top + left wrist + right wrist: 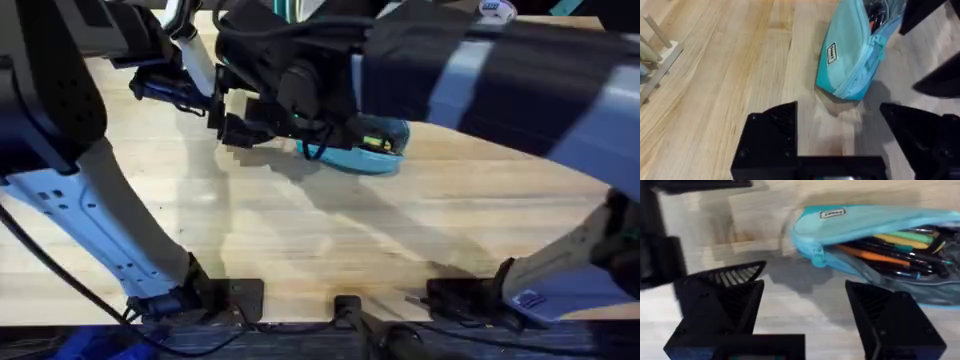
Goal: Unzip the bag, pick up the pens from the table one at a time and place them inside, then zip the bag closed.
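The bag lies on the counter with its zip open, and I can see pens inside (orange, yellow, green and dark ones). I see none loose on the counter, so I judge loading done and only zipping left. My right tool hangs spread wide beside the bag, holding nothing; my left tool likewise.
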Available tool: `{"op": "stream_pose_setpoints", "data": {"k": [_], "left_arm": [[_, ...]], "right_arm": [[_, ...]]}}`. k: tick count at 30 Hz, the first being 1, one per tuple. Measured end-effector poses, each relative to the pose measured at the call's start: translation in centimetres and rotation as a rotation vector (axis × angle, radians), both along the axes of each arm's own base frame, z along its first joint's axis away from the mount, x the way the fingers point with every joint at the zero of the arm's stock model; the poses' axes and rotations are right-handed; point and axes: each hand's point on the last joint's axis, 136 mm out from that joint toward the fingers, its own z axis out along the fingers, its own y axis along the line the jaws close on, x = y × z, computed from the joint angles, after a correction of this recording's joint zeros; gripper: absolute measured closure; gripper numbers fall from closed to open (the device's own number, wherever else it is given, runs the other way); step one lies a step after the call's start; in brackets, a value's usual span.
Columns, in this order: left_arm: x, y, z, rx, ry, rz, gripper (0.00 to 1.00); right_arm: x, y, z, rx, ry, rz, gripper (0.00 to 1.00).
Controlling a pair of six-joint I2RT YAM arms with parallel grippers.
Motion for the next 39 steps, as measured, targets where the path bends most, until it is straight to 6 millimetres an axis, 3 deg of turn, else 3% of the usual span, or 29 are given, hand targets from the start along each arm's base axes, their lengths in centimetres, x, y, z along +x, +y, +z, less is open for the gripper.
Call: {"op": "stream_pose_setpoints", "data": {"k": [5, 10, 14, 21, 26, 27, 29, 37, 39], "left_arm": [[0.1, 0.4, 0.0, 0.000, 0.000, 0.013, 0.008], [0.2, 0.7, 0.0, 0.000, 0.000, 0.019, 0.008], [0.2, 0.7, 0.0, 0.000, 0.000, 0.019, 0.008], [0.2, 0.7, 0.0, 0.000, 0.000, 0.019, 0.008], [0.2, 0.7, 0.0, 0.000, 0.000, 0.019, 0.008], [0.2, 0.7, 0.0, 0.000, 0.000, 0.019, 0.008], [0.2, 0.7, 0.0, 0.000, 0.000, 0.019, 0.008], [0.2, 0.7, 0.0, 0.000, 0.000, 0.019, 0.008], [0.2, 0.7, 0.0, 0.000, 0.000, 0.019, 0.008]], "right_arm": [[1.2, -0.6, -1.8, -0.024, 0.020, -0.036, 0.010], [2.6, -0.7, -2.3, -0.005, 0.008, -0.069, 0.107], [3.0, -0.7, -2.2, 0.005, -0.002, -0.080, 0.227], [3.1, -0.7, -2.2, 0.006, -0.007, -0.085, 0.521], [3.1, -0.7, -2.2, 0.005, -0.008, -0.085, 0.618], [3.2, -0.9, -2.1, -0.002, -0.015, -0.089, 0.680], [3.3, -1.0, -2.1, -0.006, -0.019, -0.090, 0.705], [3.4, -1.1, -2.1, -0.012, -0.025, -0.092, 0.964], [3.4, -1.1, -2.1, -0.012, -0.025, -0.092, 0.968]]}}
